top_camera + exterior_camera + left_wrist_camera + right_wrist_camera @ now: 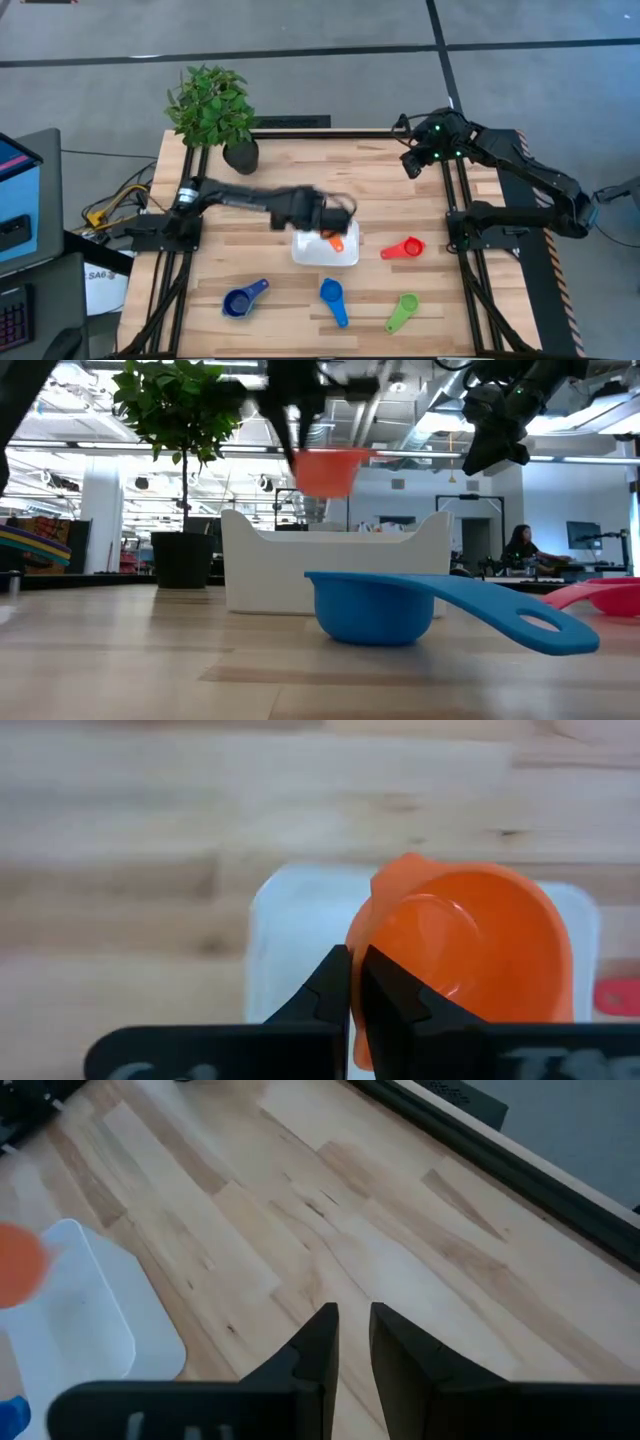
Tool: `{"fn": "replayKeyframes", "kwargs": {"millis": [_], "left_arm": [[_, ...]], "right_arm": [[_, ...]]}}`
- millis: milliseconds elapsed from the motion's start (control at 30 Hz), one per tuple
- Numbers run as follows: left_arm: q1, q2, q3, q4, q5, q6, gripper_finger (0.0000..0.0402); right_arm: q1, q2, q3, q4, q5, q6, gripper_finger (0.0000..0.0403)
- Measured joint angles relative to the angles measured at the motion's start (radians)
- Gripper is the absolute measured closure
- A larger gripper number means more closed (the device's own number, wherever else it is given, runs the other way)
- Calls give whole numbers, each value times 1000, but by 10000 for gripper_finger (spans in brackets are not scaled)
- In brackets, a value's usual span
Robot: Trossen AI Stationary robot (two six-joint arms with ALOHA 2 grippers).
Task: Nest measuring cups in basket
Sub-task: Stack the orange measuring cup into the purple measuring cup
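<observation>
My left gripper (328, 228) hangs over the white basket (318, 254) at the table's middle, shut on an orange measuring cup (470, 950). In the low view the cup (326, 470) floats above the basket (300, 570). Three cups rest open side up near the front edge: dark blue (243, 298), blue (333, 298) and green (402, 312). A red cup (403, 248) lies to the right of the basket. My right gripper (353, 1320) is raised over the far right of the table, open, with only bare wood beneath its fingers. My left gripper pinches a thin orange part at the edge of the cup's bowl (362, 935) between its two fingers; the fingers (325, 990) cover most of that part. They come from above, slanting down. The cup is lifted clear over the basket, its open side up.
A potted plant in a black pot (240, 155) stands at the far left corner. Black frame rails (455, 210) run along both sides of the wooden table. Bare wood lies between the basket and the far edge.
</observation>
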Motion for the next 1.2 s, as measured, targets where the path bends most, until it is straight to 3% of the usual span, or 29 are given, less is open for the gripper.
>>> {"fn": "replayKeyframes", "kwargs": {"millis": [167,267,567,800,1033,1200], "left_arm": [[-139,-30,0,-109,-21,-337,400],[-189,-30,0,-150,77,-354,400],[-322,-30,-3,-195,238,-390,398],[-407,-30,-26,-195,275,-399,399],[-373,-50,-107,-195,61,-242,399],[-267,-109,-166,-194,-9,48,399]], "right_arm": [[-6,3,0,3,-15,0,317],[-6,10,0,17,-15,0,317],[5,23,0,35,-20,68,317],[158,25,0,60,-38,220,317],[380,43,-1,238,-31,447,317],[502,12,-1,288,79,597,304]]}}
